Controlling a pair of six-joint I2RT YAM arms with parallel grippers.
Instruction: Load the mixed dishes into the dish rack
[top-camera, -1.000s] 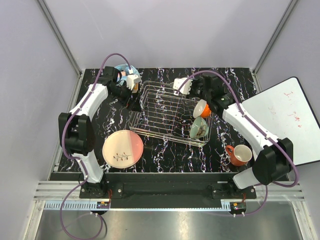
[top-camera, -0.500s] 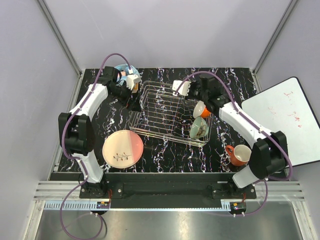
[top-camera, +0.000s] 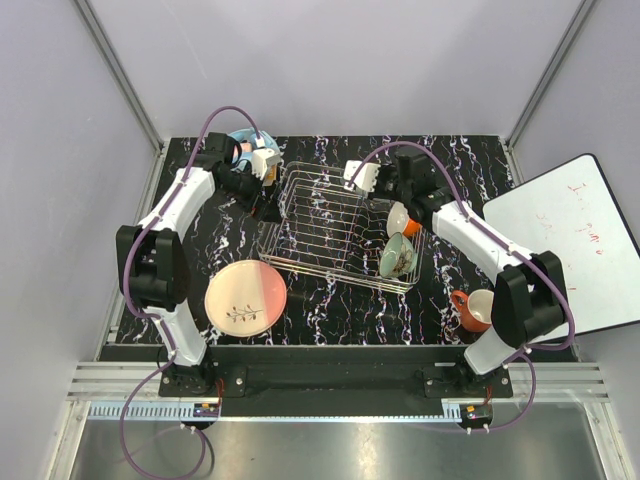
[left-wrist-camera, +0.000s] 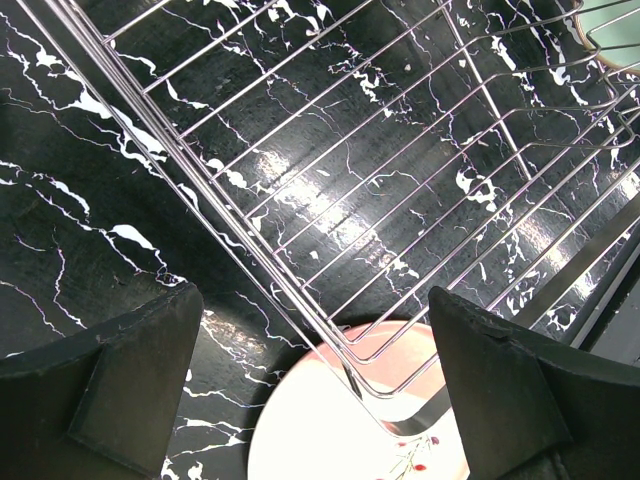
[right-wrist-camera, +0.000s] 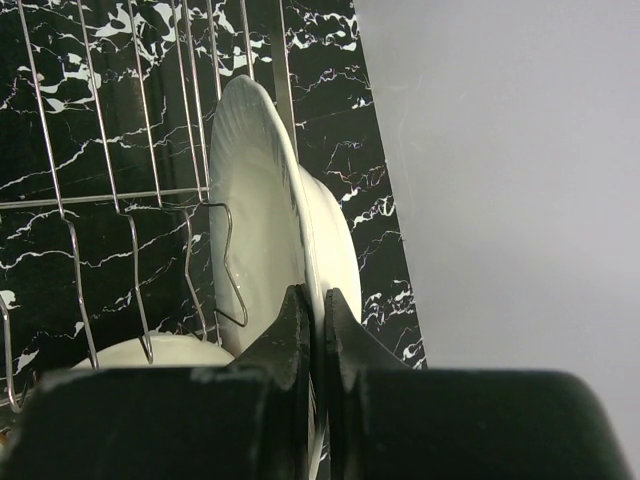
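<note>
1. The marbled table (top-camera: 330, 300) is enclosed by lavender walls (top-camera: 330, 70).
2. The dish rack (top-camera: 330, 225) is set mid-table, left of a white board (top-camera: 570, 240).
3. The left gripper (left-wrist-camera: 315, 350) is spread wide; the right gripper (right-wrist-camera: 312, 310) is clamped on the white ribbed dish inside the rack.

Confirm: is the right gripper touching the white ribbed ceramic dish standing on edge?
Touching. The right wrist view shows the right gripper shut on the rim of the white ribbed ceramic dish, with no gap at either finger.
</note>
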